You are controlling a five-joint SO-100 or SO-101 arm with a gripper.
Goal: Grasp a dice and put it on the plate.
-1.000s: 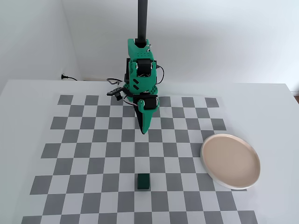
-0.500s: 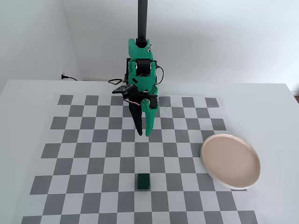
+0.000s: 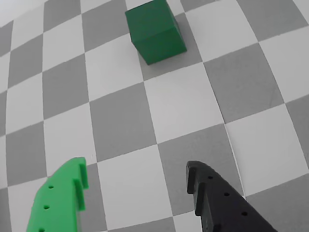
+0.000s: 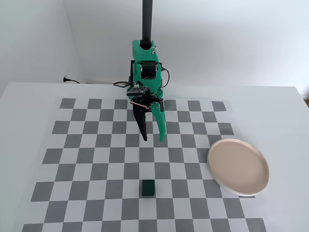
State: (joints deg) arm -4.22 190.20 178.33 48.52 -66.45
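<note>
The dice (image 4: 148,188) is a small dark green cube on the checkered mat, near the mat's front edge in the fixed view. In the wrist view the dice (image 3: 155,31) lies at the top, well ahead of the jaws. My gripper (image 4: 153,139) hangs above the mat's middle, about two squares behind the dice, open with nothing between its green finger (image 3: 60,198) and black finger (image 3: 217,203). The plate (image 4: 238,166), round and beige-pink with a pale rim, sits at the mat's right side and holds nothing.
The checkered mat (image 4: 87,164) covers most of the white table (image 4: 280,111). The arm's base and a black post (image 4: 147,19) stand at the back, with cables (image 4: 120,84) beside them. White walls close the scene behind and on the left.
The gripper has gone from shut to about half open, its green finger swinging out to the right in the fixed view. The wrist has turned a good way. Dice and plate have stayed in place.
</note>
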